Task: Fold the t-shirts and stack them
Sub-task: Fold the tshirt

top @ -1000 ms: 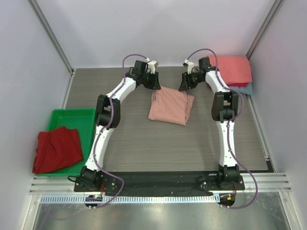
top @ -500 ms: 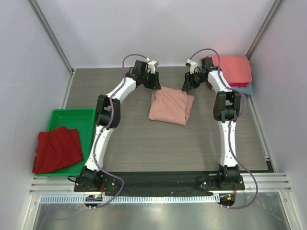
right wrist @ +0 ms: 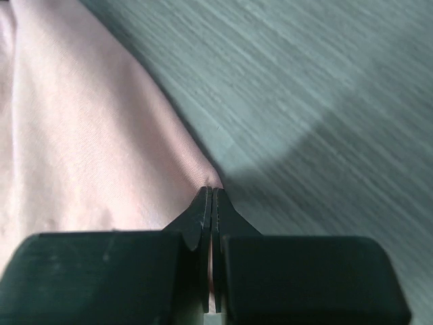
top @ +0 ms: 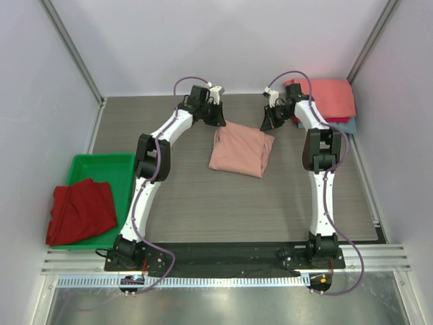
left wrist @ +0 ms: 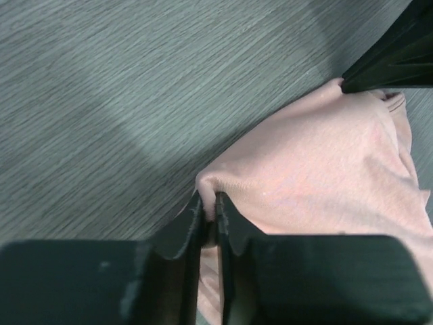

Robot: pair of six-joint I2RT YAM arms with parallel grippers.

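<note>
A dusty-pink t-shirt, folded to a rough rectangle, lies at the table's middle back. My left gripper is shut on its far left corner. My right gripper is shut on its far right corner. Both pinch a thin fold of cloth low at the table. A coral-red t-shirt lies folded at the back right on top of a blue-grey one. A dark red t-shirt lies crumpled in the green tray. The chest print is hidden.
The green plastic tray stands at the left edge of the table. White walls close in the back and sides. The grey wood-grain tabletop stretches between the pink shirt and the arm bases.
My right gripper has shifted slightly to the right, toward the folded stack, and has just closed on the pink shirt's corner. The left gripper has barely moved.
</note>
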